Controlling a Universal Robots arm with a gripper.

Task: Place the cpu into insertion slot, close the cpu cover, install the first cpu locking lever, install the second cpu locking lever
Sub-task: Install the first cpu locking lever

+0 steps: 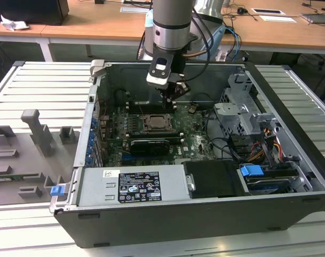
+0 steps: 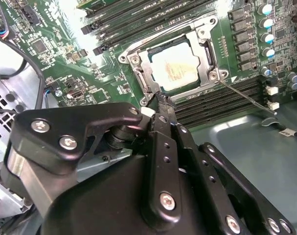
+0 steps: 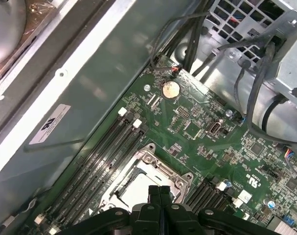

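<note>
Exterior view: my fingers (image 1: 170,97) hang tips down and pressed together, holding nothing. They are just above the insertion slot (image 1: 156,123) at the centre of the frame. The slot sits inside the open computer case (image 1: 205,225), which lies on the table (image 1: 33,91). Grey fixtures (image 1: 36,131) stand at the exterior view's left.

Second wrist view: the cpu (image 2: 176,66) lies flat in the slot. Its pale face shows through the window of the cpu cover (image 2: 205,58), which is down over it. My closed tips sit at one corner of the frame. A thin locking lever (image 2: 243,97) juts free from another corner, across the memory slots (image 2: 221,105).

First wrist view: my fingers (image 3: 154,193) meet at a thin seam over the cpu (image 3: 133,188). A coin battery (image 3: 171,90) sits well apart on the green board.
</note>
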